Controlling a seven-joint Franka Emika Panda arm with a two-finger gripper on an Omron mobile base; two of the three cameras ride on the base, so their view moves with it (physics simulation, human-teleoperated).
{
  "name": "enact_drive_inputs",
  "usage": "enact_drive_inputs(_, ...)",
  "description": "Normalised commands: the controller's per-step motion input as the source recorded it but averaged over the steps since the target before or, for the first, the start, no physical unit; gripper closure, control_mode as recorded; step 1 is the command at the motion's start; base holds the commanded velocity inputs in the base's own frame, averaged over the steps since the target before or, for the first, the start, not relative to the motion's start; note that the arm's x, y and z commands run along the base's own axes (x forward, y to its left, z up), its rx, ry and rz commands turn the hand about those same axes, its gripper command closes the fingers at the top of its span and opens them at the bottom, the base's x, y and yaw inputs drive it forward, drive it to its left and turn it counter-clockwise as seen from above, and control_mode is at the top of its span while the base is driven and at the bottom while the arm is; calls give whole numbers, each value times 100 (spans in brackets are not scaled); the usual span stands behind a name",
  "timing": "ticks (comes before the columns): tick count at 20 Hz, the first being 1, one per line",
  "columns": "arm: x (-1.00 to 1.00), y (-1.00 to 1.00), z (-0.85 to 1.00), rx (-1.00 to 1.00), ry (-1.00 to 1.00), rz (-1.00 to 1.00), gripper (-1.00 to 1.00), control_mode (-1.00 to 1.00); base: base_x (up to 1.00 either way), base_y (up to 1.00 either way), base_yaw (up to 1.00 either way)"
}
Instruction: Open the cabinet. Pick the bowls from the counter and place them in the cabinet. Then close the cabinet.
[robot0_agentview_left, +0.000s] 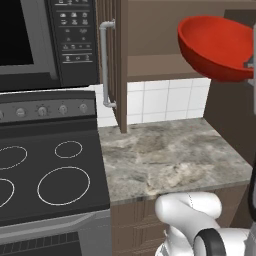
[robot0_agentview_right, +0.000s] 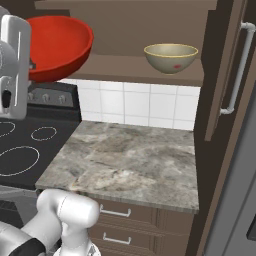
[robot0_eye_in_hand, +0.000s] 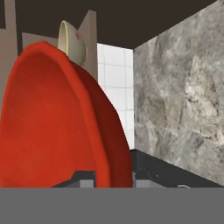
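While carried: the red bowl (robot0_agentview_right: 52, 46) hangs tilted at shelf height, in front of the middle of the cabinet (robot0_agentview_right: 150, 70) opening.
Claw: the gripper (robot0_eye_in_hand: 113, 177) is clenched on the red bowl's rim.
Shelf: the beige bowl (robot0_agentview_right: 170, 57) sits far right.
Coming move: a little leftward and farther in, I judge, toward free shelf left of it.

Cabinet shelf (robot0_agentview_right: 125, 67): beige bowl (robot0_agentview_right: 170, 57) occupies right end; left stretch bare. Open doors (robot0_agentview_left: 114, 65) flank the opening.
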Motion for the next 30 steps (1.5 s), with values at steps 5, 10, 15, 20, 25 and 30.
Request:
enact_drive_inputs(5,14,0,4,0,0,3,100,-100,0,0,0)
enact_drive_inputs(10,29,1,0,0,0,0,100,-100,0,0,0)
enact_drive_inputs(15,45,0,0,0,-1,0,100,-100,0,0,0)
enact_drive_inputs(20,47,0,0,0,-8,3,100,-100,0,0,0)
enact_drive_inputs(25,57,0,-2,0,-4,12,100,-100,0,0,0)
enact_drive_inputs(30,39,1,-11,0,0,9,100,-100,0,0,0)
